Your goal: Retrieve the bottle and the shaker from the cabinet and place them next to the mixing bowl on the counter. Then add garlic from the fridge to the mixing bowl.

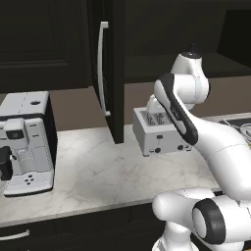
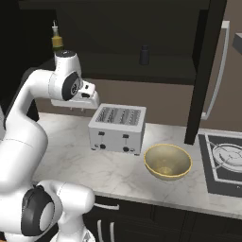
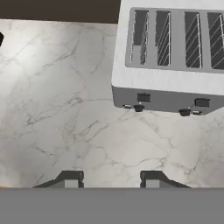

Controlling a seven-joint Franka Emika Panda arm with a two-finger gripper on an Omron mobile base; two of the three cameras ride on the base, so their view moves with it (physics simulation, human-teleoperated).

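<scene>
Bench: white marble-veined slab, grey veins, smooth; dark drawers below its front edge.
Mixing bowl: shallow round bowl, tan-yellow, smooth rim, mouth up; on the bench just right of the toaster, left of the hob.
Bottle: small amber-yellow bottle, pale narrow cap; upright, long axis vertical, on the cabinet shelf behind the arm's upper joint.
Shaker: small black tapered body; upright, narrow end up, on the same shelf, well right of the bottle.
Cabinet: near-black wall unit, matt; door swung open, seen edge-on, with a long silver bar handle running vertically.
Toaster: boxy grey-white metal, four long slots on top, dark knobs along the front face; on the bench under the shelf.
Coffee machine: white and black, blocky; at the bench's left end.
Hob: black glass with a round steel burner ring; at the bench's right end.
Pincer: two dark tips with a gap between them, open, nothing held; above bare marble, left of the toaster's front.
</scene>
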